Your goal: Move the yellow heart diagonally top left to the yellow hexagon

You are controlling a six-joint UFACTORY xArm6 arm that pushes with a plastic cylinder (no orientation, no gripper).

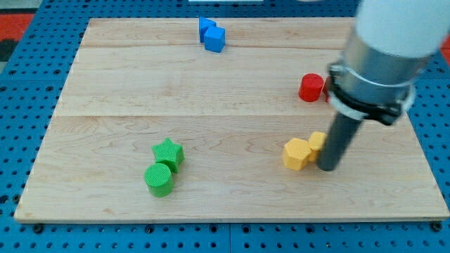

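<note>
1. Camera view only: my tip sits on the bench at about 3 o'clock of the yellow hexagon, touching or just beside the yellow heart. No gripper on this rig, so no jaw state to tell.
2. I'd swing round to the heart's 4 o'clock side and nudge gently toward 10 o'clock, or the hexagon gets shoved too.
3. Heart's half hidden by the rod, pressed against the hexagon at its 2 o'clock, same yellow.
</note>
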